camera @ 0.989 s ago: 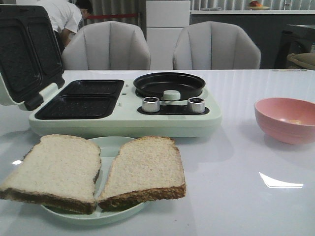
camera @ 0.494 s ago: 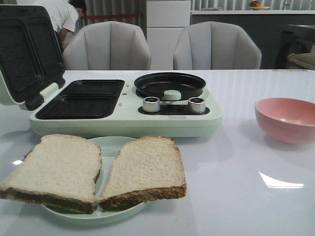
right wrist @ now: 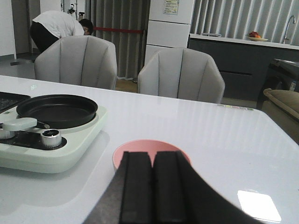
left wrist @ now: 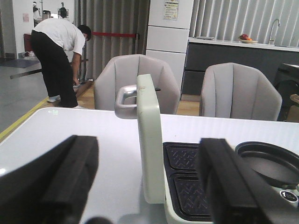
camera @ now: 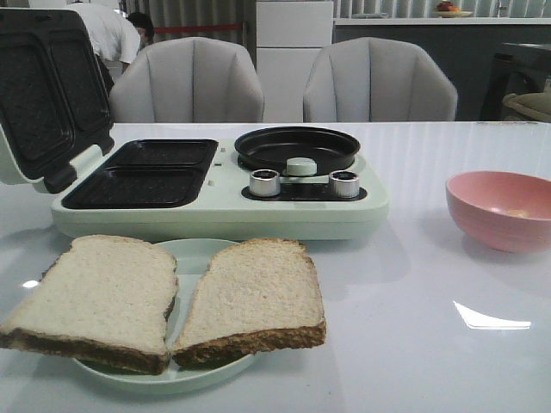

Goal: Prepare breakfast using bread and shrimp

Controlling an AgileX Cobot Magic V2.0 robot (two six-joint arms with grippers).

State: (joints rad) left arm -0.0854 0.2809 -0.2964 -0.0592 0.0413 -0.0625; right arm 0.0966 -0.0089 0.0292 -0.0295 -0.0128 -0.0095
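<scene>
Two bread slices, one on the left [camera: 96, 297] and one on the right [camera: 254, 297], lie side by side on a pale green plate [camera: 194, 255] at the table's front. A pink bowl [camera: 499, 209] stands at the right; a faint orange-whitish patch inside it [camera: 516, 212] may be the shrimp, too small to tell. Neither gripper shows in the front view. In the left wrist view my left gripper [left wrist: 149, 186] is open and empty, facing the raised lid [left wrist: 149, 140] of the breakfast maker. In the right wrist view my right gripper [right wrist: 152, 186] is shut and empty, just before the pink bowl [right wrist: 133, 151].
A pale green breakfast maker [camera: 215, 211] stands behind the plate, with its lid [camera: 47, 95] open at the left, two dark sandwich trays [camera: 142, 172], a round black pan [camera: 297, 148] and two knobs [camera: 264, 182]. Two grey chairs [camera: 379, 82] stand behind the table. A person [camera: 108, 30] bends over far back.
Nothing on the table has moved. The person in the background has shifted, and my left gripper has moved a little and opened wider.
</scene>
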